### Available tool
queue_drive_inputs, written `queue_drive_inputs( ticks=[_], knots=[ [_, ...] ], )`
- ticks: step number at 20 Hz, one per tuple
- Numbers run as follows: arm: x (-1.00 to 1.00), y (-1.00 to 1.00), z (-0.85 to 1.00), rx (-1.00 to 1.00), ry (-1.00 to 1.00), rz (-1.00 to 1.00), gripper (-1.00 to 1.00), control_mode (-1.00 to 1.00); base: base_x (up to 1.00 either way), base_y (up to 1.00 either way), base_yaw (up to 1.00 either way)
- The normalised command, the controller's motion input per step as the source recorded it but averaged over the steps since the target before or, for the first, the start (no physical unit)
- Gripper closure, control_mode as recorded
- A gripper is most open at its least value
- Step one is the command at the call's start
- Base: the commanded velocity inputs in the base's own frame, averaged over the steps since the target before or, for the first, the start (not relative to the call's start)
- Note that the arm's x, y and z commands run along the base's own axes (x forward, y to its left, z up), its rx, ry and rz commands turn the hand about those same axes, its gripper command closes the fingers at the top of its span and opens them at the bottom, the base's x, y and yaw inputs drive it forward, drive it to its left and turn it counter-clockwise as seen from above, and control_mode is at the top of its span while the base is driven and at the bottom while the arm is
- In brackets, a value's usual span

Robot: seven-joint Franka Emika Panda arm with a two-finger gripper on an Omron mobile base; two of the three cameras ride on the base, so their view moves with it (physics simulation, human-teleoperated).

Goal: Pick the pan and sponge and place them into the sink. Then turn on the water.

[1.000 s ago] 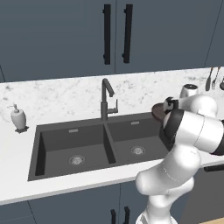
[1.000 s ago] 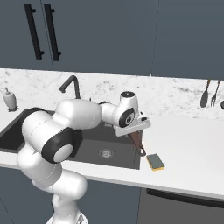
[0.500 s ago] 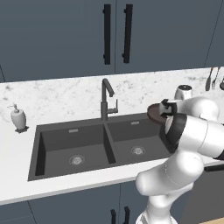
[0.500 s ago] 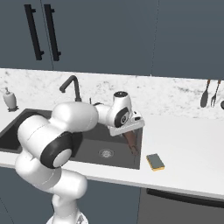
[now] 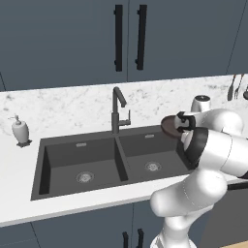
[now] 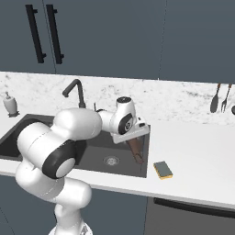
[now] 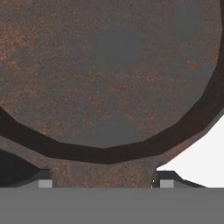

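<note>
My gripper (image 7: 103, 177) is shut on the short handle of the dark brown pan (image 7: 109, 74). The hand holds the pan (image 5: 169, 127) tilted above the right end of the dark grey double-basin sink (image 5: 72, 141). From the right base view the pan (image 6: 136, 150) hangs almost edge-on below my gripper (image 6: 131, 137), over the right basin of the sink (image 6: 94, 153). The yellow sponge (image 6: 162, 169) lies on the white counter just right of the sink's front right corner. No water runs from the dark faucet (image 5: 116, 109).
A soap dispenser (image 5: 20, 131) stands on the counter left of the sink. Utensils (image 6: 215, 98) hang on the marble backsplash at the far right. Dark cabinets with black handles (image 5: 118, 38) hang above. My own white arm (image 6: 64, 137) crosses in front of the left basin.
The arm has carried the pan a little to the left, from over the counter's edge to over the right basin, and the pan has tipped further. The sponge has not moved.
</note>
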Motion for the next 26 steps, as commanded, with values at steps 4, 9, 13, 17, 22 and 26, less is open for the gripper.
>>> queue_drive_inputs(
  ticks=[4,9,13,17,22,26],
  knots=[
    [0.0,0.17,-0.12,0.0,0.0,0.01,1.0,-1.0,0.0,0.0,0.0],
    [0.0,0.47,-0.17,-0.01,0.02,0.03,1.0,-1.0,0.0,0.0,0.0],
    [0.03,0.54,-0.19,-0.02,0.07,0.07,1.0,-1.0,0.0,0.0,0.0],
    [0.11,0.32,-0.28,0.0,0.05,0.11,1.0,-1.0,0.0,0.0,0.0],
    [0.17,0.14,-0.32,0.0,0.03,0.19,1.0,-1.0,0.0,0.0,0.0],
    [0.11,0.12,-0.35,0.0,0.0,0.15,1.0,-1.0,0.0,0.0,0.0]
  ],
)
